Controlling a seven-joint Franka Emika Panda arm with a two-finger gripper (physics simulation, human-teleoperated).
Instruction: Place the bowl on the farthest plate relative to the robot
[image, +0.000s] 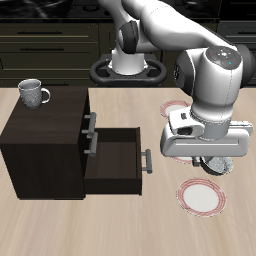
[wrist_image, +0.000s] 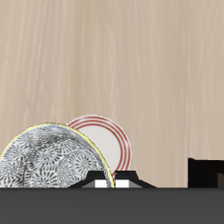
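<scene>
Here the robot (image: 205, 85) reaches forward from the back of the worktop (image: 120, 225), its wrist hanging above the surface beside a dark cabinet (image: 45, 145). The bowl (wrist_image: 48, 157), pale with a dark speckled pattern inside, sits directly against the fingers (wrist_image: 112, 181) in the wrist view and appears held at its rim, though the closure itself cannot be told for certain. In the exterior view the bowl (image: 215, 163) shows only partly beneath the wrist. The plate (image: 203, 197) nearest the front edge lies flat and bare; a second plate (image: 176, 108) is partly hidden behind the arm. The cabinet's lower drawer (image: 118, 165) stands pulled open. A grey mug (image: 33, 93) rests on the cabinet top.
</scene>
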